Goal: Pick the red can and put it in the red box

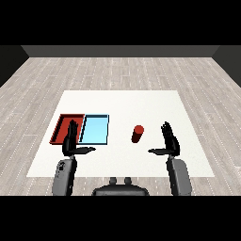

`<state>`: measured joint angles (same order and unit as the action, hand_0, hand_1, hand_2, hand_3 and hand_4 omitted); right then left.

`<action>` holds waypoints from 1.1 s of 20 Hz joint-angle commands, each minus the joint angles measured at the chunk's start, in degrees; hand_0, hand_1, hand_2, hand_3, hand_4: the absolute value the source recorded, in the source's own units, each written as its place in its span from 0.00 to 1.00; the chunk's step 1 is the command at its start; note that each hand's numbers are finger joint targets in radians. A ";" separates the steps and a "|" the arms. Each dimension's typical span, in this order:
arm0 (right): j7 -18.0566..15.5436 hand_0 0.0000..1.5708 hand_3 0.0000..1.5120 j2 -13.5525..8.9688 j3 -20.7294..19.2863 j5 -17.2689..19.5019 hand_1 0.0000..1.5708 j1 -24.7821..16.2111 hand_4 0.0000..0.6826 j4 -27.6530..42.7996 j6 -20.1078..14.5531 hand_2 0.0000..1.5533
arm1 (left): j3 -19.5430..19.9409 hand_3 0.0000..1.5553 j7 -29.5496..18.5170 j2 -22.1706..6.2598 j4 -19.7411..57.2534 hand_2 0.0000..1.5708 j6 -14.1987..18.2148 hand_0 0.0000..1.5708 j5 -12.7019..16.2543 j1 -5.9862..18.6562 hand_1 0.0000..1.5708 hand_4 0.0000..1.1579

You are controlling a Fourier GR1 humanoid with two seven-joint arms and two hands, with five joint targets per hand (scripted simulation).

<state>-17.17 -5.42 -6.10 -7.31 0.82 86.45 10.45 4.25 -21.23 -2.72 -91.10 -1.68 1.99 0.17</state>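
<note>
A red can [137, 133] stands upright on the white table [122, 106], right of centre. The red tray [66, 123] lies at the table's left side, with the light blue tray [95, 129] touching its right edge. My right hand [170, 141] hovers open to the right of the can, fingers straight and thumb pointing left, a clear gap between it and the can. My left hand [71, 141] is open too, raised over the near edge of the red tray and covering part of it.
Beyond the table's edges lies a grey wood-plank floor [122, 70]. Both grey forearms enter from the lower corners near the table's front edge.
</note>
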 commanded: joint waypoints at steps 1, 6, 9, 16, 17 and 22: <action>-0.47 0.00 0.00 1.75 0.88 1.43 0.00 1.78 0.00 -2.13 -2.19 0.00 | 1.32 0.00 1.14 -2.05 -2.65 0.00 -0.96 0.00 0.47 -0.97 0.00 0.00; -4.04 0.00 0.00 1.84 1.25 1.70 0.00 1.05 0.00 -4.88 -0.68 0.00 | -1.56 0.00 -1.85 0.61 1.25 0.00 0.14 0.00 -1.80 -0.83 0.00 0.00; -1.64 0.00 0.00 0.42 -0.46 -0.49 0.00 3.52 0.00 -5.84 0.19 0.00 | 1.27 0.00 -0.44 -1.29 0.37 0.00 -1.66 0.00 1.29 -1.11 0.00 0.00; -0.85 0.00 0.00 2.37 -0.95 -2.28 0.00 11.74 0.00 -15.69 -1.09 0.00 | 0.38 0.00 -1.13 0.05 1.86 0.00 -0.13 0.00 0.64 1.28 0.00 0.00; -5.39 0.00 0.00 2.58 -0.55 -0.04 0.00 12.02 0.00 -20.05 -1.62 0.00 | 0.10 0.00 -0.27 0.37 -2.23 0.00 -0.96 0.00 2.14 -2.43 0.00 0.00; -1.82 0.00 0.00 2.76 -1.42 -2.77 0.00 14.96 0.00 -20.33 -2.05 0.00 | 1.64 0.00 -3.84 -1.14 -0.52 0.00 -3.82 0.00 3.76 -4.47 0.00 0.00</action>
<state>-20.06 -2.49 -6.90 -8.54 13.92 67.76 8.05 4.45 -21.94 -2.65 -91.34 -2.62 3.60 -0.80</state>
